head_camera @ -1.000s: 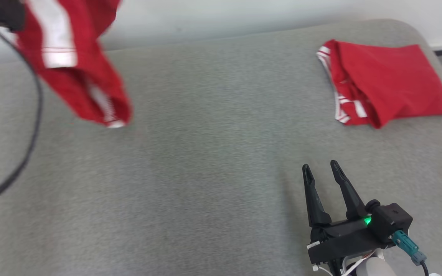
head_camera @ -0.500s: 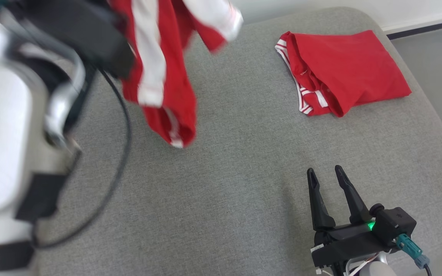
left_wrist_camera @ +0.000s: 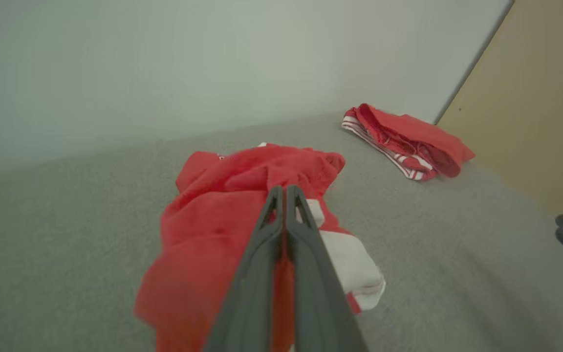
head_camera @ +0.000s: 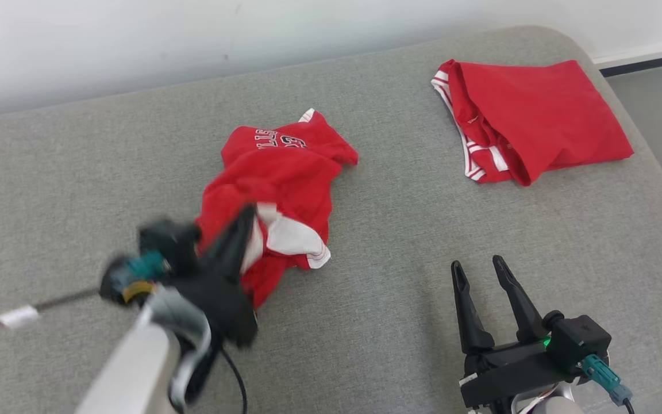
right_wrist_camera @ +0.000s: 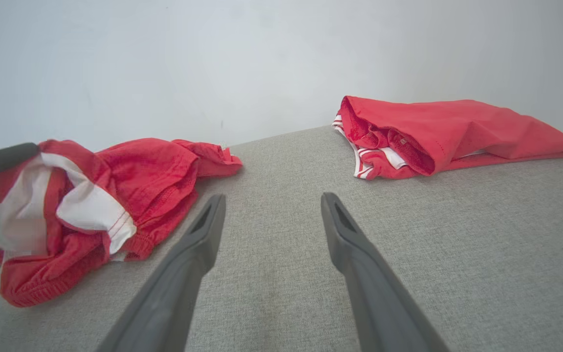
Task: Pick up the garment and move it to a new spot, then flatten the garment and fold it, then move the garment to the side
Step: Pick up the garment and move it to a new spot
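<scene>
Toward the middle of the bed (head_camera: 394, 259), slightly left of centre: red jersey (head_camera: 276, 172), crumpled in a heap, resting on the grey cloth. White lettering up at its far end, white-trimmed panel turned out at its near right side. Left end effector (head_camera: 245, 221) down on the near edge of the heap, blurred in the head view. Clenched, both fingers (left_wrist_camera: 257, 254) pressed together, with a strip of red fabric pinched between them in the left wrist view. Pale forearm (head_camera: 130, 368) and black cable (head_camera: 61, 299) trailing toward the near left corner of the bed.

Right end effector (head_camera: 477, 264) near the front edge, right of centre. Released, jaws spread with bare grey cloth between them, gripping nothing, well apart from the heap.

Second red garment (head_camera: 538, 126) at the far right corner, folded flat, white-striped edges facing left, well apart from the crumpled jersey and from both end effectors. Pale wall (head_camera: 135, 46) behind the far edge. Tan panel (left_wrist_camera: 530, 122) past the right side in the left wrist view.
</scene>
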Controlling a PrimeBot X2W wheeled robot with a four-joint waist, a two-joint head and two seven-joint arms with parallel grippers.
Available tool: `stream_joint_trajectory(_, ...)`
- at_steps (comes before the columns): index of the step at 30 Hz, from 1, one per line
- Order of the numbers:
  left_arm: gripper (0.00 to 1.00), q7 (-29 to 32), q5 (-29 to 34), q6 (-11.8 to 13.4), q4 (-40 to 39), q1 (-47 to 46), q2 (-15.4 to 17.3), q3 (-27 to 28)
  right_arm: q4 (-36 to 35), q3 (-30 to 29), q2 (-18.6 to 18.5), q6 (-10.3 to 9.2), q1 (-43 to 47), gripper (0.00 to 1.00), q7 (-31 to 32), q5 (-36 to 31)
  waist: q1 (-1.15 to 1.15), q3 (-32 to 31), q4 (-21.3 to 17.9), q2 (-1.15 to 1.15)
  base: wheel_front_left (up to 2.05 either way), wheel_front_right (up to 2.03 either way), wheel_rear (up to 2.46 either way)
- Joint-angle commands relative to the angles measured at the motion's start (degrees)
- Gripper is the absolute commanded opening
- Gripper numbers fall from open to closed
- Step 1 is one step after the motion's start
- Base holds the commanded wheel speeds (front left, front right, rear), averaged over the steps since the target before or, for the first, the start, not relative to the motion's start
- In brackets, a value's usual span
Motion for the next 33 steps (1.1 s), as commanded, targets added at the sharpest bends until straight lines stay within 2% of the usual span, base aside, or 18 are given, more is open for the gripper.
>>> stream_joint_trajectory(1, 0.00, -0.6, -0.6, -0.2, 1.7, 1.6, -0.5, -0.5, 0.0, 0.0, 0.1, -0.14, 0.1, 1.00, 0.0, -0.5, 0.00, 0.0, 0.2, 0.00, 0.00, 0.00, 0.00)
stream_joint_trajectory(6, 0.00, -3.2, -0.1, -1.0, 7.5, 3.2, -1.8, -2.9, 0.5, 0.0, 0.1, -0.14, 0.4, 1.00, 0.0, -1.3, 0.00, -0.5, 1.3, 0.00, 0.00, 0.00, 0.00)
stream_joint_trajectory(7, 0.21, -4.0, 0.3, -0.9, 8.3, 2.9, -1.9, -3.2, 0.4, 0.1, 0.1, -0.14, 0.5, 1.00, 0.0, -1.4, 0.00, -0.7, 1.5, 0.00, 0.00, 0.00, 0.00)
stream_joint_trajectory(8, 1.00, -5.5, 0.7, -1.1, 9.0, 2.1, -2.6, -3.7, 0.2, -0.3, 0.1, -0.14, 0.8, 1.00, 0.0, -1.4, 0.00, -1.3, 2.2, 0.00, 0.00, 0.00, 0.00)
stream_joint_trajectory(12, 1.00, -8.2, 0.6, -1.3, 8.4, 1.1, -3.1, -3.6, 0.1, -0.8, 0.1, -0.14, 1.4, 1.00, 0.0, -1.6, 0.00, -2.9, 3.8, 0.00, 0.00, 0.00, 0.00)
stream_joint_trajectory(17, 1.00, -10.5, -0.7, 0.0, 6.7, 1.2, -2.4, -1.3, -0.9, -1.7, 0.0, -0.14, 2.7, 1.00, 0.0, -2.4, 0.00, -5.2, 6.1, 0.00, 0.00, 0.00, 0.00)
stream_joint_trajectory(25, 1.00, -14.9, 0.6, 4.7, 5.5, 5.6, 3.0, 3.9, -2.7, -4.1, 0.1, -0.14, 4.1, 1.00, 0.0, -2.9, 0.00, -7.3, 8.2, 0.00, 0.00, 0.00, 0.00)
stream_joint_trajectory(30, 1.00, -17.8, 1.6, 7.2, 3.6, 11.5, 5.0, 6.9, -3.5, -5.4, 0.1, -0.14, 5.3, 1.00, 0.0, -3.2, 0.00, -8.2, 9.2, 0.00, 0.00, 0.00, 0.00)
stream_joint_trajectory(33, 1.00, -18.7, 2.8, 8.7, 1.5, 15.7, 5.0, 9.2, -3.7, -6.1, 0.1, -0.14, 5.9, 1.00, 0.0, -3.4, 0.00, -8.5, 9.8, 0.00, 0.00, 0.00, 0.00)
